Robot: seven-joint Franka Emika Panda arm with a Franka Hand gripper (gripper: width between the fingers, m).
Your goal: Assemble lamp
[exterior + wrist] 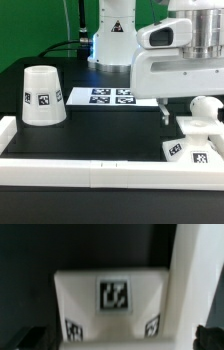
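The blocky white lamp base (188,148) stands at the exterior view's right, near the front rail. The rounded bulb (205,107) sits upright on it. The cup-like shade (42,97) stands mouth down at the exterior view's left. My gripper (195,112) hangs over the base with its fingers spread wide on either side of the bulb; one pale finger (165,110) shows. In the wrist view the base's tagged top (115,294) lies below my gripper (122,339), with dark fingertips (35,336) at the frame's corners. A blurred white mass lies between them. The jaws grip nothing.
The marker board (108,96) lies flat at the back middle. A long white border rail (90,172) runs along the front and up the left side; it also passes beside the base in the wrist view (187,274). The robot's pedestal (113,40) stands behind.
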